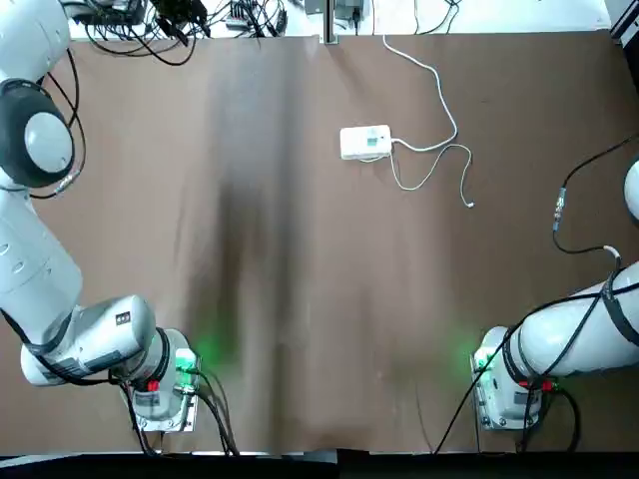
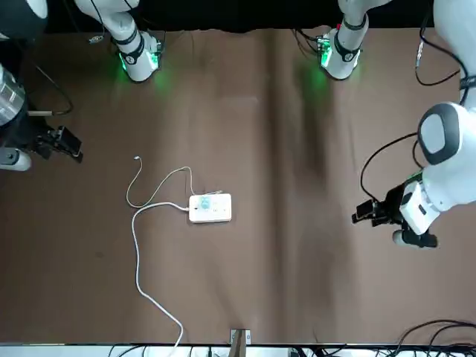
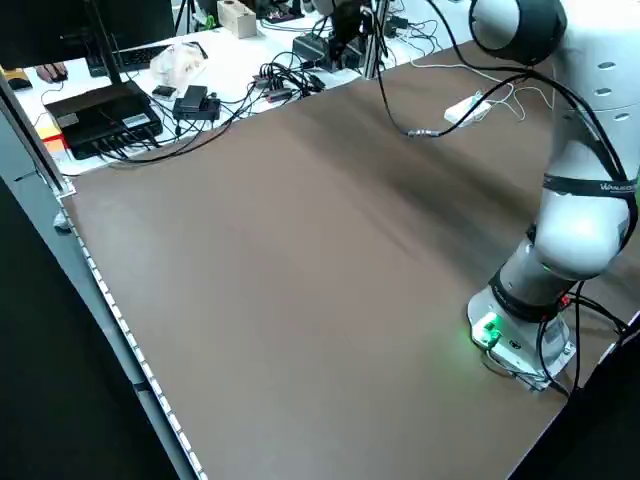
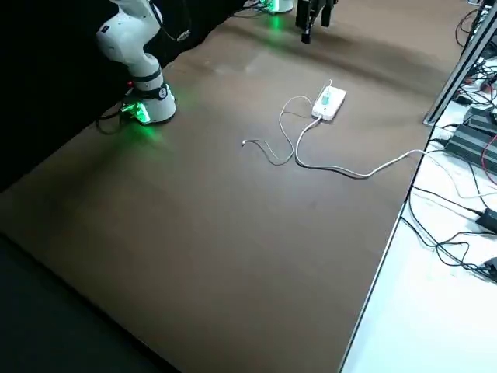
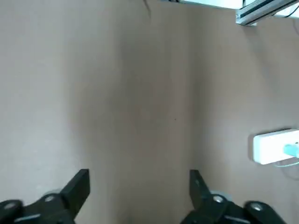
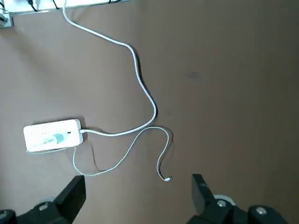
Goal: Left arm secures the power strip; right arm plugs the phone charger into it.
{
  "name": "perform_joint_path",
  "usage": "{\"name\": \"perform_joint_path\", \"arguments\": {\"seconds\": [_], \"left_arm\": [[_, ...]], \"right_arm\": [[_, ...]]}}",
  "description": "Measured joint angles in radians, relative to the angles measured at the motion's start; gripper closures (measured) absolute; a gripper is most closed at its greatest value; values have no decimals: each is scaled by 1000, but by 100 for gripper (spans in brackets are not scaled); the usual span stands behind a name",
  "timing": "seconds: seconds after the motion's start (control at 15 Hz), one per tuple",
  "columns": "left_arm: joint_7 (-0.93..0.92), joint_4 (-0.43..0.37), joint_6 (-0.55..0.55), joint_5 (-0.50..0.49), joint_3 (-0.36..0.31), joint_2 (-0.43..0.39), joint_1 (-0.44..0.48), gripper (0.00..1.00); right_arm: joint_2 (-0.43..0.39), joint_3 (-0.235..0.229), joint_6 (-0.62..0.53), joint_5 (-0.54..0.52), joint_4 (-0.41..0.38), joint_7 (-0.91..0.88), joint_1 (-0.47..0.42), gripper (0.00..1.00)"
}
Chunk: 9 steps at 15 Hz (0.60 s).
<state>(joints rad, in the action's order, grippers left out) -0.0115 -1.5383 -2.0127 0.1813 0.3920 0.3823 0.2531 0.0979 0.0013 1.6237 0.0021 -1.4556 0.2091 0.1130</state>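
Observation:
The white power strip (image 1: pixel 365 142) lies flat on the brown table, far of centre, and the teal phone charger (image 1: pixel 374 141) sits on its top face. Its thick white cord (image 1: pixel 440 85) runs to the far edge. The charger's thin white cable (image 1: pixel 439 170) curls beside it, its free end toward the right arm's side. My left gripper (image 5: pixel 138 186) hovers open over bare table on my left, well away from the strip (image 5: pixel 275 147). Over on my right, the right gripper (image 6: pixel 138 191) is open too, above the table, with the strip (image 6: pixel 51 135) and thin cable (image 6: pixel 126 154) ahead of it.
A metal post (image 1: pixel 326 20) stands at the far table edge, with tangled black cables (image 1: pixel 180 20) behind it. A loose black cable (image 1: pixel 559 205) hangs from the right arm. A white bench with electronics (image 3: pixel 110 100) runs along the far side.

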Motion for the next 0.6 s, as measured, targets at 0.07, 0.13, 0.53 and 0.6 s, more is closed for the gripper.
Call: {"name": "perform_joint_path", "arguments": {"seconds": [0.07, 0.13, 0.53, 0.6], "left_arm": [[4, 0, 16, -19, 0, -21, 0, 0], [5, 0, 35, -36, 0, -40, 0, 0], [9, 57, 151, -112, -6, -91, 30, 0], [11, 73, 175, -114, -6, -92, 34, 0]], "right_arm": [[0, 1, 0, 0, 0, 0, 0, 0], [0, 1, -1, 0, 0, 0, 0, 0], [0, 0, -1, 0, -1, 0, -1, 0], [0, -1, -1, 0, -1, 0, -1, 0]]}}
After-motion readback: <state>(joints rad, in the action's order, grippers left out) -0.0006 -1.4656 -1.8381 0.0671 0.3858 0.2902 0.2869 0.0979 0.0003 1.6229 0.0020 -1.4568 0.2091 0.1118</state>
